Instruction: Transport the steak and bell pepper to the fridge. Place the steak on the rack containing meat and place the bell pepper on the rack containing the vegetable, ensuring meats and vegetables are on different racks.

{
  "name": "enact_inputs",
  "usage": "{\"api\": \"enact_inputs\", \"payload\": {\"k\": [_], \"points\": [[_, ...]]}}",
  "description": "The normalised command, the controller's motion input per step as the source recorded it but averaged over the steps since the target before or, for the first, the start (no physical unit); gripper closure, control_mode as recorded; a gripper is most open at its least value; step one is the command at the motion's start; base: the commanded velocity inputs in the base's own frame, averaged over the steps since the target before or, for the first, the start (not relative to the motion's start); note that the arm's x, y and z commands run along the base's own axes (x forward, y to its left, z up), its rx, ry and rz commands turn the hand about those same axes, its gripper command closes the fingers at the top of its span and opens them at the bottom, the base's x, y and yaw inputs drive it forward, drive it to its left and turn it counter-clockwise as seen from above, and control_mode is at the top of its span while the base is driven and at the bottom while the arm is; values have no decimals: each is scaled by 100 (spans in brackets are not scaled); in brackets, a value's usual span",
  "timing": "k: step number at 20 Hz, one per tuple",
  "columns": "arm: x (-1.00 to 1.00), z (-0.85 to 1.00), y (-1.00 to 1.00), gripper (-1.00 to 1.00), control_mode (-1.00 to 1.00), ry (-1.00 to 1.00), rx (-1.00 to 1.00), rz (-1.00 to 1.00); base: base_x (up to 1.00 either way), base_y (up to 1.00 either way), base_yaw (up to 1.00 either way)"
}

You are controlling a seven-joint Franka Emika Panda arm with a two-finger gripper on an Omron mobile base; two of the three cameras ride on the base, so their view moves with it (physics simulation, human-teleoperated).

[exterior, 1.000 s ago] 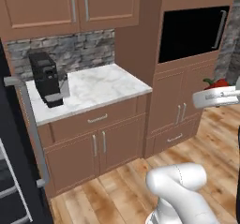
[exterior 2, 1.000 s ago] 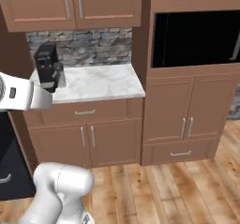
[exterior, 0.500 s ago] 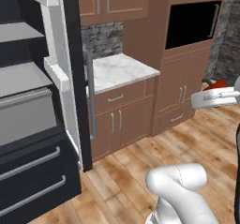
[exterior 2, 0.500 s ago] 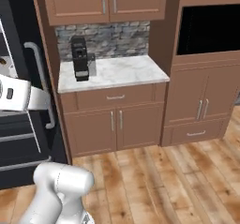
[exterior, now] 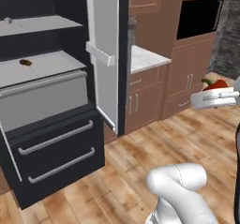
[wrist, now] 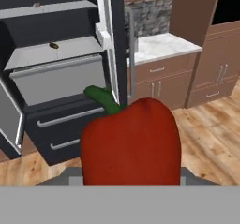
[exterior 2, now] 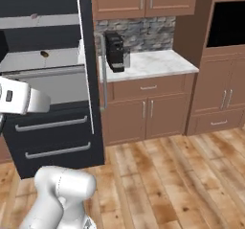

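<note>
My gripper point(exterior: 219, 94) is shut on the bell pepper point(wrist: 130, 143), a glossy red fruit with a green stem that looms large at the bottom of the hand view. The bell pepper point(exterior: 216, 84) also sits at the right edge of the left base view. The black fridge point(exterior: 51, 143) stands open ahead on the left. Its upper pale rack point(wrist: 56, 7) carries a small pinkish item point(wrist: 36, 5). The lower rack point(wrist: 61, 49) carries a small dark brown vegetable point(wrist: 54, 45). The steak is out of view.
The open fridge door point(exterior: 107, 54) with its white bins juts out between the shelves and the marble counter point(exterior 2: 158, 62). A black coffee machine point(exterior 2: 115, 51) stands on that counter. Brown cabinets and a wall oven point(exterior: 199, 17) line the right. Wooden floor point(exterior 2: 182, 175) lies in front.
The whole picture has swung from the counter and cabinets to the open fridge, so the base has moved. The bell pepper stays in my shut gripper.
</note>
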Motion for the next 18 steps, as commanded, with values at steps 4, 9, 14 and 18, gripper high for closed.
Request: {"api": "enact_inputs", "payload": {"k": [4, 9, 14, 18], "points": [[0, 0, 0, 100, 100, 0, 0, 0, -35, 73, 18], [0, 0, 0, 100, 100, 0, 0, 0, 11, 7, 37], [0, 0, 0, 100, 100, 0, 0, 0, 51, -16, 38], [0, 0, 0, 100, 100, 0, 0, 0, 73, -11, 38]]}}
